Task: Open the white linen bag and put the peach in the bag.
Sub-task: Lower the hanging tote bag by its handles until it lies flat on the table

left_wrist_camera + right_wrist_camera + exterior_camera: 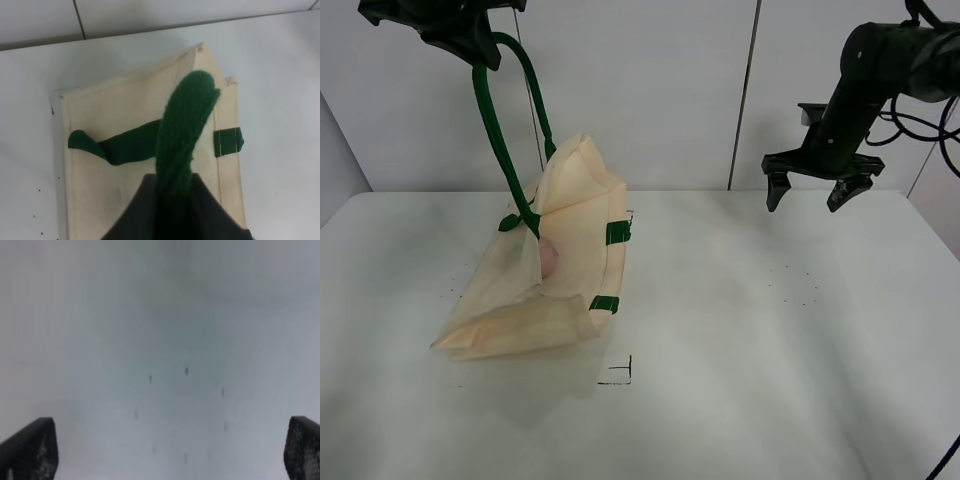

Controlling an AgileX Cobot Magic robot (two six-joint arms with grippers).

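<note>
The white linen bag [560, 270] lies on the table at the left, its mouth lifted open by one dark green strap handle [500, 130]. My left gripper [470, 40] is high at the top left, shut on that handle; the left wrist view shows the handle [182, 130] between its jaws above the bag [130, 105]. The pink peach [549, 258] shows inside the bag's opening. My right gripper [813, 190] is open and empty, held above the table at the far right; its fingertips [30, 447] frame bare table.
The white table [770, 340] carries small black corner marks [620, 372] in front of the bag. A pale wall stands behind. Cables hang by the right arm [920, 120].
</note>
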